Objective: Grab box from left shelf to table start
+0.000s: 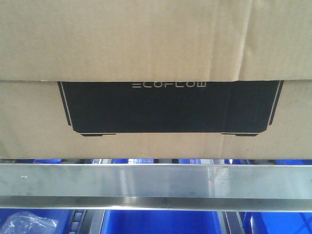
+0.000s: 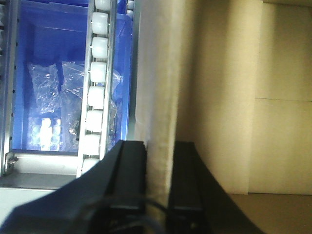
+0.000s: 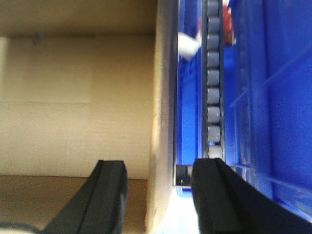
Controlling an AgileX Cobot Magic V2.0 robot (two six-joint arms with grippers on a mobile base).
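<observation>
The brown cardboard box fills the front view, with its black "ECOFLOW" panel under an overhanging cardboard layer. It rests on the left shelf just behind the silver front rail. My left gripper is shut on the box's upright side wall, one black finger on each face. My right gripper is open and straddles the opposite wall. Its left finger is inside the box and its right finger is outside, with a gap to the wall. The table is out of view.
Blue plastic bins sit under the rail and beside the box. Roller tracks run along the shelf close to each box wall. Clear plastic bags lie in the left bin.
</observation>
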